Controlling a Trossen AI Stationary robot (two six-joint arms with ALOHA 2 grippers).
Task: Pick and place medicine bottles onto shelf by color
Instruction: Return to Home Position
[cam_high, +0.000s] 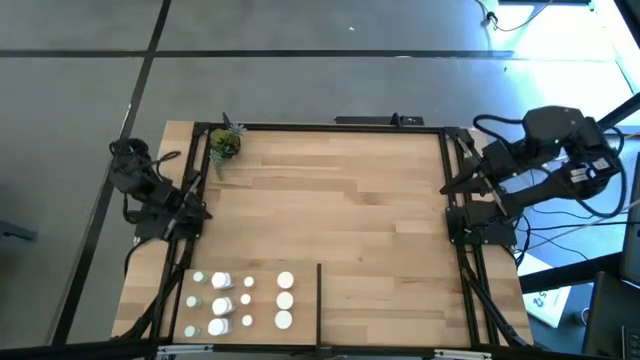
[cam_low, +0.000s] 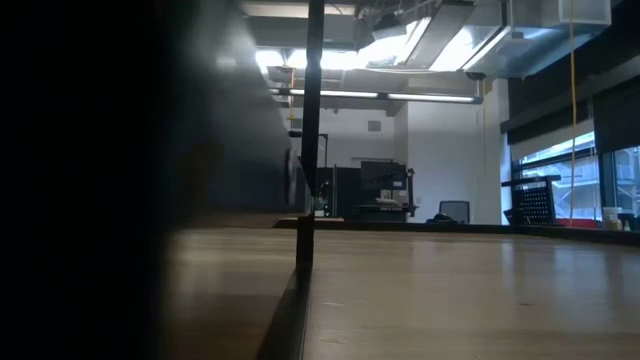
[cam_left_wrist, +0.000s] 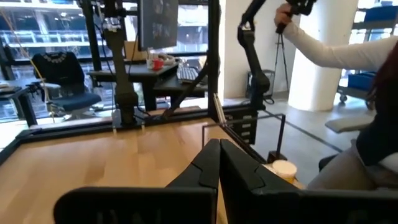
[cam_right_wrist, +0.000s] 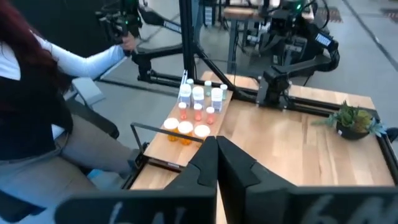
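Light-wood planked, black-framed shelf (cam_high: 350, 200) holds the small white-capped medicine bottles (cam_high: 240, 300) in rows at a corner on the left arm's side; left gripper (cam_left_wrist: 219, 146) and right gripper (cam_right_wrist: 216, 142), both pressed together, are above opposite edges, so I would fold home slowly, clear of those rows.

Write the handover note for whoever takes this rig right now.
Left gripper: shut, empty, parked at the shelf's left edge.
Right gripper: shut, empty, still moving, high above the right edge.
Medicine bottles: standing in rows on the shelf, to the left of the divider strip, orange ones grouped apart from white and green.
Done: sorting looks complete.
Left: apparently only homing the arms.
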